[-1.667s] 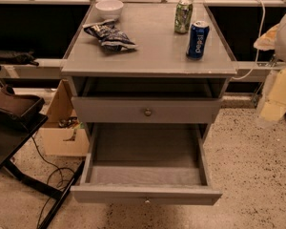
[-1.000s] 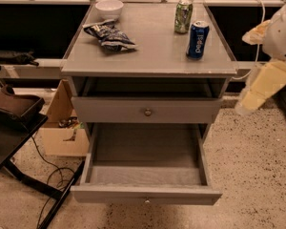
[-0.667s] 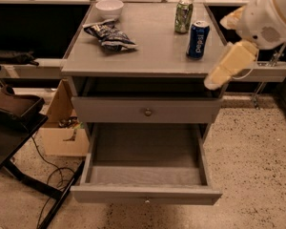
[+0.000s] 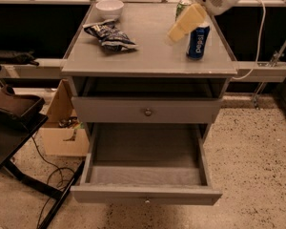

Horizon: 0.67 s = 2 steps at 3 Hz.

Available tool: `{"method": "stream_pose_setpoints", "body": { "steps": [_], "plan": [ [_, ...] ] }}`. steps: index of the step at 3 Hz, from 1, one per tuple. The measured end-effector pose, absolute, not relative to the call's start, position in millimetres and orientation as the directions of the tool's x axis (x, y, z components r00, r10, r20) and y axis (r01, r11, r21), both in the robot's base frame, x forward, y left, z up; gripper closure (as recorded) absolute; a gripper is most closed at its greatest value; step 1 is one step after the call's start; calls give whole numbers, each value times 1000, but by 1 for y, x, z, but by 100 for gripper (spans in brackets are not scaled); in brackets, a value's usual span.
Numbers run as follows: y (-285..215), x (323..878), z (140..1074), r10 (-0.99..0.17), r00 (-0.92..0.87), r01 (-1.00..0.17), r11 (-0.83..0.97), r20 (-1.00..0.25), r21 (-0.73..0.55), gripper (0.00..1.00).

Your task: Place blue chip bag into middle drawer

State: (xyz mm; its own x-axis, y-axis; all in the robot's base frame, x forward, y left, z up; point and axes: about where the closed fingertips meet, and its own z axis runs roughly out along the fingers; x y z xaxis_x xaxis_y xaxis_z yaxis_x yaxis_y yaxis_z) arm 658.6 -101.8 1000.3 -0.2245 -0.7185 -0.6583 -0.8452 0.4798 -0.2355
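Observation:
The blue chip bag (image 4: pixel 109 35) lies crinkled on the left part of the grey cabinet top (image 4: pixel 148 56). The middle drawer (image 4: pixel 145 174) is pulled out at the bottom of the cabinet, and its grey tray holds nothing. My gripper (image 4: pixel 177 31) hangs from the arm that reaches in from the upper right. It is over the right half of the top, to the right of the bag and apart from it, just left of the Pepsi can.
A blue Pepsi can (image 4: pixel 198 41) and a green can (image 4: pixel 182 5), partly behind the gripper, stand at the right of the top. A white bowl (image 4: pixel 109 7) sits at the back left. The drawer above (image 4: pixel 148 109) is closed. A cardboard box (image 4: pixel 62 128) and a black stand (image 4: pixel 12 113) are on the left.
The arm has swung in from the right side of the cabinet, up and to the left, and the gripper is now over the cabinet top beside the Pepsi can. The bag and the drawers have not moved.

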Motion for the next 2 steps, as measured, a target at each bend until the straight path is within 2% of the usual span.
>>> {"method": "stream_pose_setpoints", "body": {
  "steps": [2],
  "plan": [
    [-80, 681, 998, -693, -215, -848, 482, -688, -221, 0]
  ]
}}
